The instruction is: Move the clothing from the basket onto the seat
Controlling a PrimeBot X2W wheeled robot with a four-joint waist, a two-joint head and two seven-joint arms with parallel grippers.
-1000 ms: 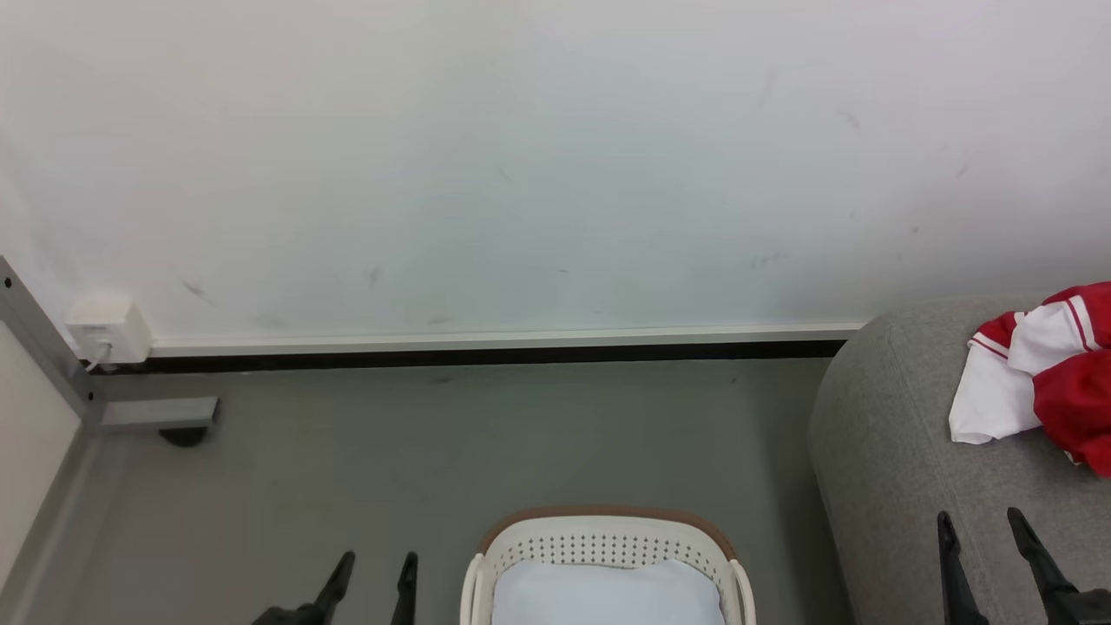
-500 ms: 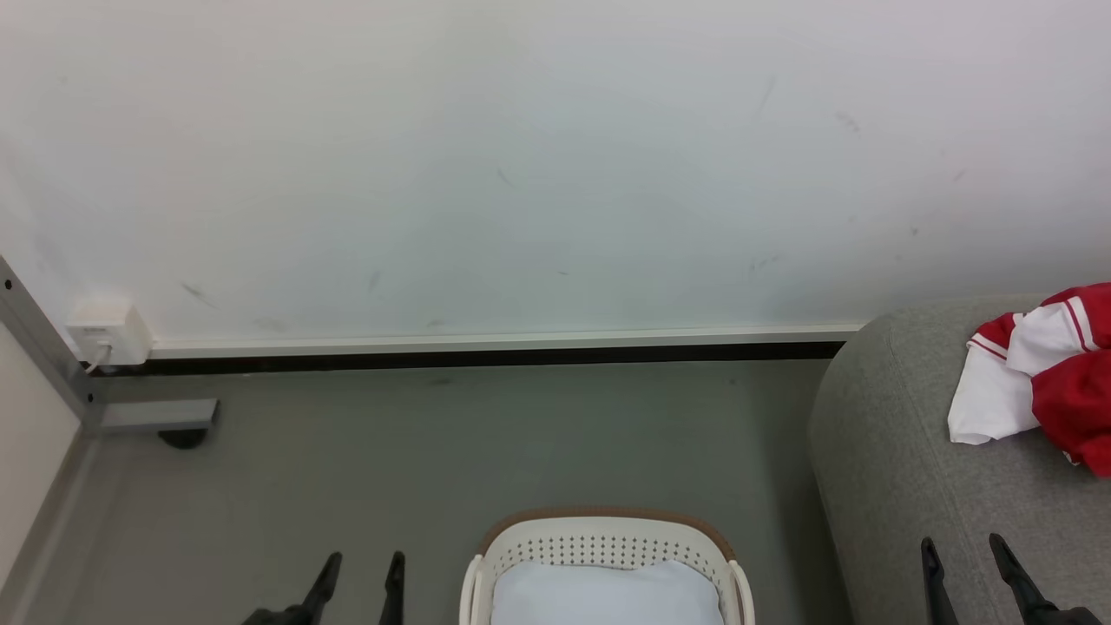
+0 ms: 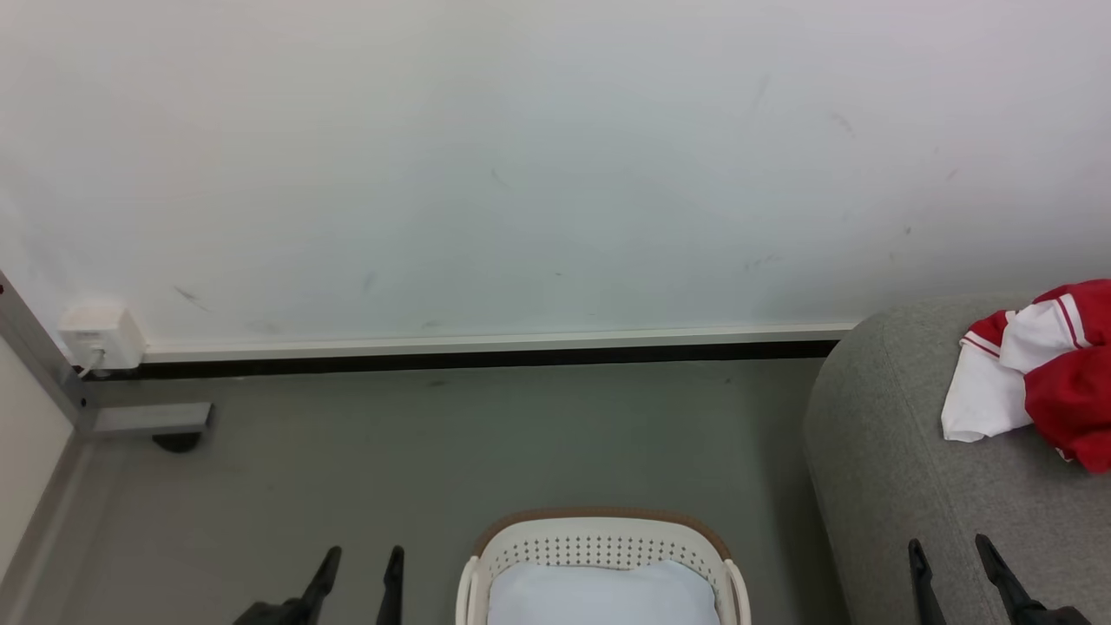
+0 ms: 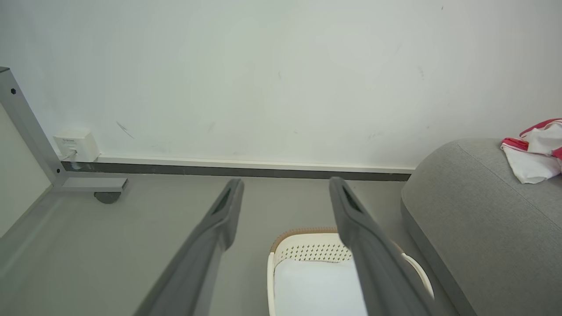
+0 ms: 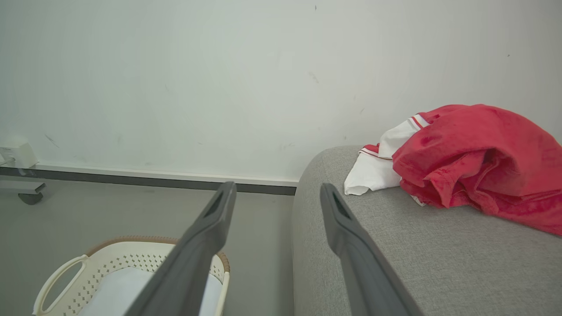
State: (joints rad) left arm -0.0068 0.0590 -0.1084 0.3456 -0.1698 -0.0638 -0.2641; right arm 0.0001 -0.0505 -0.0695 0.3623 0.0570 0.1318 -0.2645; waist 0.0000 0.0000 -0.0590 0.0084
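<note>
Fingers of left gripper (image 3: 364, 569) and right gripper (image 3: 948, 564) stand apart, empty, the right drawn back from the clothing (image 3: 1055, 382) on the seat (image 3: 903, 460), outside the basket (image 3: 599, 542): task apparently complete.

scuffed white wall (image 3: 521, 156), grey floor (image 3: 434, 443)

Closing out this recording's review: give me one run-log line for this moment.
clothing: on seat | basket: holds pale pad | left gripper: open, empty | right gripper: open, empty
</note>
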